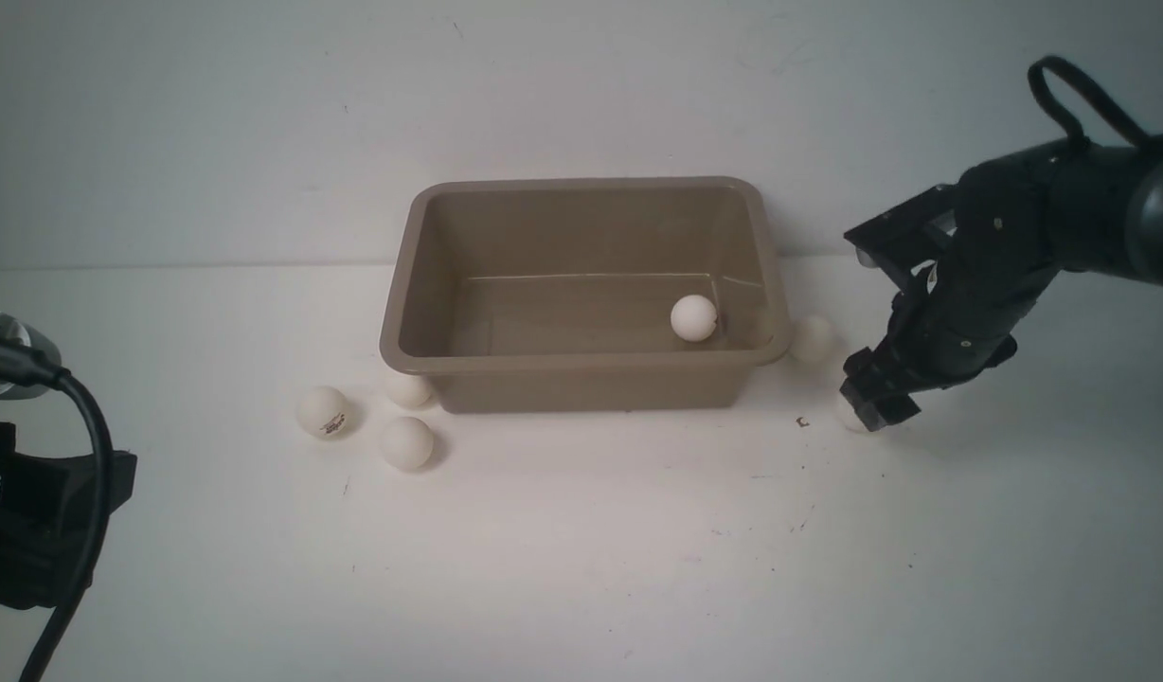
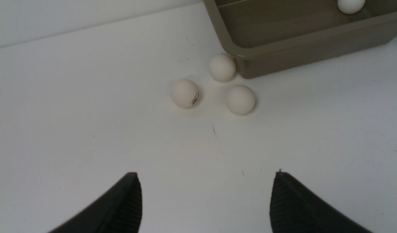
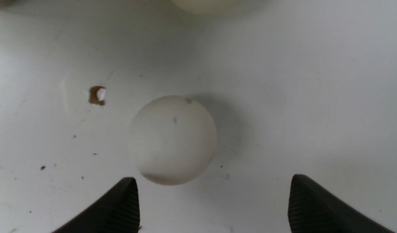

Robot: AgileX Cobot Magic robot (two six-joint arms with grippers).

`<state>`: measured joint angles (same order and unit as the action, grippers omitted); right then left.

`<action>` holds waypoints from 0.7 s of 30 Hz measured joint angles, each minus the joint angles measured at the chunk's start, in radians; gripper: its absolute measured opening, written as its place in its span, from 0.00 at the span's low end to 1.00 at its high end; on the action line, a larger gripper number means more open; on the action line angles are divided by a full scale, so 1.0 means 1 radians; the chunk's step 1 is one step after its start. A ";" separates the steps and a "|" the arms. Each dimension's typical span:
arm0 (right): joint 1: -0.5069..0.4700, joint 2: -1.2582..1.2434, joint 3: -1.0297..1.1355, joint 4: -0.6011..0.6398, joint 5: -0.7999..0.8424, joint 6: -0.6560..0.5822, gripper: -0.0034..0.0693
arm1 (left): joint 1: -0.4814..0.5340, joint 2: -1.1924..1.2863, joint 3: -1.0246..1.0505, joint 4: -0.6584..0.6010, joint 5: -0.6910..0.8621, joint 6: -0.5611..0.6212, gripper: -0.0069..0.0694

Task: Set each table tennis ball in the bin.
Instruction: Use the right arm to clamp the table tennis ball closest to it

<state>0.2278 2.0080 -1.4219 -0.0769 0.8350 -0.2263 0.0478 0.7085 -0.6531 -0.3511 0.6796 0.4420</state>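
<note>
Right wrist view: our right gripper (image 3: 213, 179) is spread wide and empty, with a table tennis ball (image 3: 172, 139) on the table (image 3: 315, 97) just ahead, nearer one finger. We'd centre on it, drop lower, then squeeze gently so it can't squirt away. Meanwhile our left gripper (image 2: 206, 174) is parted, holding nothing. Another ball (image 1: 693, 317) lies in the bin (image 1: 581, 363).

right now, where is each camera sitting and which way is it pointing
Front view: between the arms, facing forward at the bin; right arm and right gripper at right, left arm's edge at left.
Left wrist view: on the left wrist, facing past the left gripper toward the marked ball and the bin's corner.
Right wrist view: on the right wrist, facing down at a ball just beyond its open jaws.
Shared: front and left wrist both show the ball in the bin.
</note>
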 joint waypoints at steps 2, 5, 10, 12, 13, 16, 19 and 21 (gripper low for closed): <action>-0.004 0.003 0.000 0.021 -0.010 -0.023 0.82 | 0.000 0.000 0.000 0.000 0.000 0.000 0.72; -0.004 0.003 0.000 0.084 -0.012 -0.064 0.82 | 0.000 0.000 0.000 0.000 0.000 0.000 0.72; -0.004 0.003 0.000 0.189 -0.013 -0.128 0.82 | 0.000 0.000 0.000 0.000 0.000 0.000 0.72; -0.004 0.003 0.000 0.201 -0.016 -0.136 0.82 | 0.000 0.000 0.000 0.000 0.000 0.000 0.72; -0.004 0.003 0.000 0.208 -0.021 -0.138 0.82 | 0.000 0.000 0.000 0.000 0.000 0.000 0.72; -0.004 0.003 0.000 0.211 -0.039 -0.143 0.82 | 0.000 0.000 0.000 0.000 0.000 0.000 0.72; -0.004 0.003 0.000 0.213 -0.065 -0.150 0.81 | 0.000 0.000 0.000 0.000 0.000 0.000 0.72; -0.004 0.003 0.000 0.215 -0.075 -0.153 0.80 | 0.000 0.000 0.000 0.000 0.000 0.000 0.72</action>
<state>0.2235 2.0114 -1.4219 0.1383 0.7603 -0.3788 0.0478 0.7085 -0.6531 -0.3511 0.6796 0.4420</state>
